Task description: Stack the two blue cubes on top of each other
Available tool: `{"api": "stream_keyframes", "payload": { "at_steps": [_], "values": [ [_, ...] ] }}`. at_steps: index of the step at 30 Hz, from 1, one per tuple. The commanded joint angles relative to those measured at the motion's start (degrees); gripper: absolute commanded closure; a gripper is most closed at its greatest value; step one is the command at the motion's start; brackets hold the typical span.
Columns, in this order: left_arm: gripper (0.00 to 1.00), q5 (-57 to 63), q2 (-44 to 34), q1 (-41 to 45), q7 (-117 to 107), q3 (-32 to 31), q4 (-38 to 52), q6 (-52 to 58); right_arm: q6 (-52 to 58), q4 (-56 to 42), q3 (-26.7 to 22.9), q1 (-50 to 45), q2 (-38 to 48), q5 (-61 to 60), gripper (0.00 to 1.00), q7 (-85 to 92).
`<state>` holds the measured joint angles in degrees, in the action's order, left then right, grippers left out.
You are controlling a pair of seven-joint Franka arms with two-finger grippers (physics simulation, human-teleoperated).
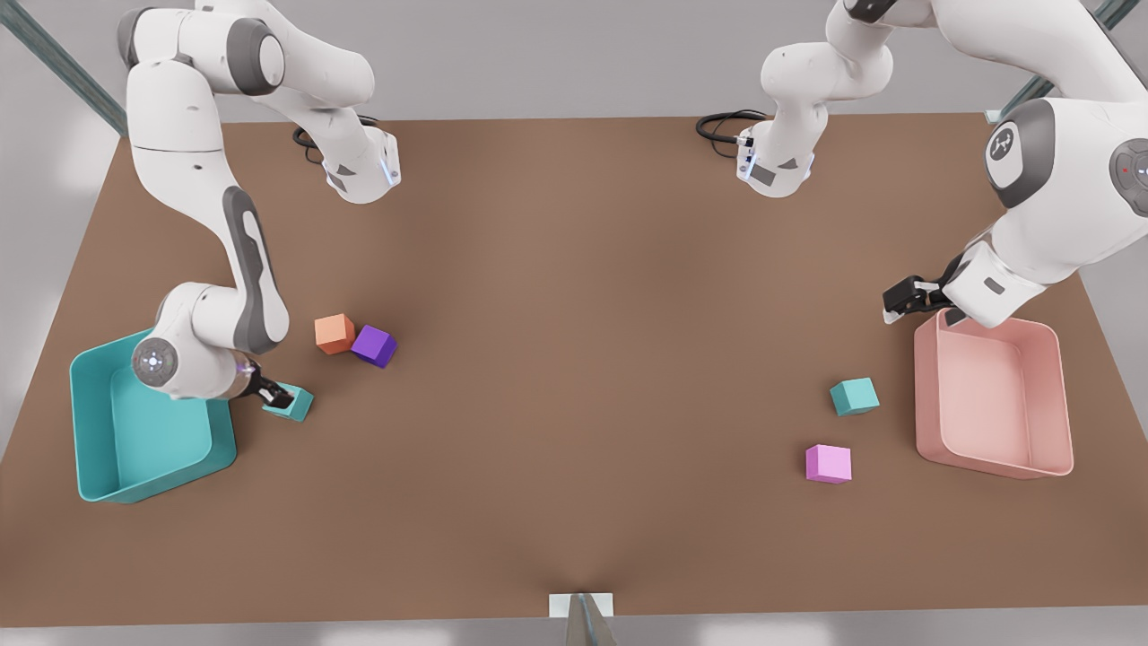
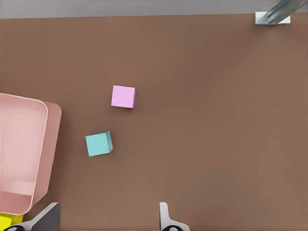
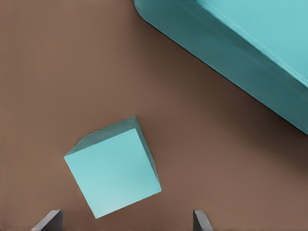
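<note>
Right pincer (image 1: pixel 280 397) is down low at the front view's left, fingers spread apart and released, poised right over one teal cube (image 1: pixel 291 403). In the right wrist view that cube (image 3: pixel 113 168) sits flat on the brown counter (image 1: pixel 574 359) between the two fingertips (image 3: pixel 48 220), turned at an angle to them, and I can't tell whether they touch it. Just beside it is the wall of the big teal bin (image 1: pixel 134 440), with the right arm's wrist hanging over the bin's near corner. A little farther toward the counter's middle, an orange cube (image 1: pixel 334 333) and a purple cube (image 1: pixel 374 345) sit touching each other.

Over to the front view's right: left pincer (image 1: pixel 900 299) hovers above the counter at the far corner of the pink bin (image 1: pixel 994 404), fingers parted, gripping nothing. The left wrist view has its fingertips (image 2: pixel 166 216) wide apart at the frame edge. The second teal cube (image 1: pixel 854 396) rests on the counter well clear of that pincer, near the pink bin's side, and the pink cube (image 1: pixel 828 463) lies near it, apart, closer to the front edge. The two teal cubes are far apart, at opposite ends of the counter, nothing stacked.
</note>
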<state>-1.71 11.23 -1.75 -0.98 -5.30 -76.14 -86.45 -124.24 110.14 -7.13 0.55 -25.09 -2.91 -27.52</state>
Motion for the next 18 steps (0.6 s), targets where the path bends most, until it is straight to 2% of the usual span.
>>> {"api": "stream_keyframes", "payload": {
  "at_steps": [1,9,18],
  "values": [
    [0.00,0.04,-0.07,0.00,-0.08,-0.06,0.03,-0.03,-1.88,0.07,0.01,-0.02,0.30,-0.25,0.00,5.54],
    [0.00,0.04,-0.07,-0.09,0.01,0.03,0.03,-0.03,-2.49,0.16,1.68,0.16,-0.66,0.54,0.00,22.94],
    [0.00,0.04,-0.07,-0.18,0.10,0.03,0.03,-0.03,-4.96,0.25,1.68,1.39,-3.30,0.71,0.00,25.50]
  ]
}}
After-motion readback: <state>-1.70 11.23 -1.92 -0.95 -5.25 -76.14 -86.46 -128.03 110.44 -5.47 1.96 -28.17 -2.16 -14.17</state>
